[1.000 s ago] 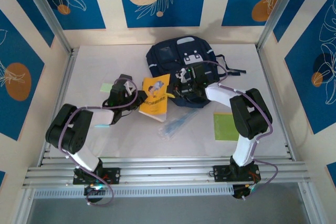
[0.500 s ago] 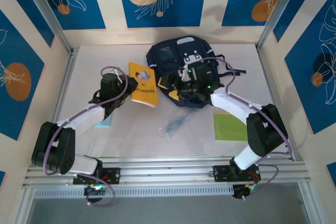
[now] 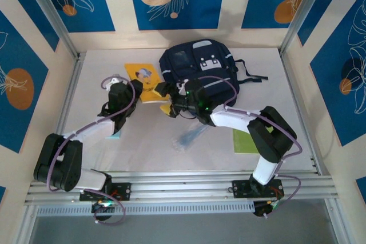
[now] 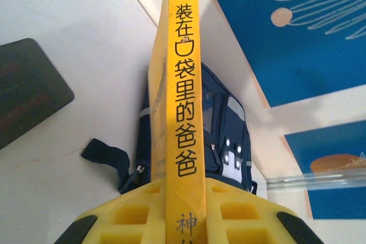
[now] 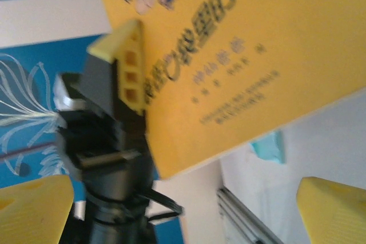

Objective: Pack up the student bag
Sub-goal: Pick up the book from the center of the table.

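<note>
"Top external view first: where did the bag sit?"

"The bag lay flat at the far middle of the table, front patches up, with black straps trailing off to its right."

"And the left gripper?"

"The left gripper was clamped on a yellow book, just left of the bag. In the left wrist view the book's spine stood upright between the yellow fingers. The bag lay beyond it on the table."

"The right one?"

"The right gripper was stretched across to the bag's near left corner, close beside the book. In its own camera its fingers were spread wide, one at each lower corner. The book's cover and the left gripper faced it."

"Did it touch the book?"

"I could not tell. From above, one yellow finger sat right by the book's near edge, but the angle was poor."

"Anything else on the table?"

"A green sheet lay beside the right arm. A pale bluish bundle sat near the middle, in front of the bag. A teal slip was partly under the left arm."
</note>
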Tool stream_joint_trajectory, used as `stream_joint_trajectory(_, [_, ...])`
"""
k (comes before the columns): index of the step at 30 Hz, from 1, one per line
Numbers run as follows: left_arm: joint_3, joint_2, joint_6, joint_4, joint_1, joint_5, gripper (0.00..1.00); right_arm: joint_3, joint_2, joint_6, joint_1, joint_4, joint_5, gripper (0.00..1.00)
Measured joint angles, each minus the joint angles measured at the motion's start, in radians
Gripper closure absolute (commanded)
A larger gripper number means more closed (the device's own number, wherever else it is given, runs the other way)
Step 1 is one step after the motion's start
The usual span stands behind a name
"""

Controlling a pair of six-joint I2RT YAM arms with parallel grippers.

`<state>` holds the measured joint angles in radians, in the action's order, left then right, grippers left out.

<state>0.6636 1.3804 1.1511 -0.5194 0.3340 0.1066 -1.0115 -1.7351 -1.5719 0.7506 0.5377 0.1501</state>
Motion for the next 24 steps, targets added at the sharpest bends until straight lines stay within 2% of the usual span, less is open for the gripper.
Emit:
stream_joint_trajectory(3, [-0.033, -0.005, 0.029, -0.035, 0.02, 0.038, 0.98, -0.007, -0.053, -0.07, 0.01, 0.109, -0.019, 0.01])
stream_joint_trajectory(10, [-0.073, -0.005, 0.078, -0.132, 0.047, 0.113, 0.98, -0.042, -0.185, -0.185, 0.038, 0.234, -0.017, 0.04])
stream_joint_trajectory(24, [-0.087, -0.022, 0.085, -0.192, 0.069, 0.159, 0.98, -0.054, -0.198, -0.246, 0.06, 0.306, -0.01, 0.03])
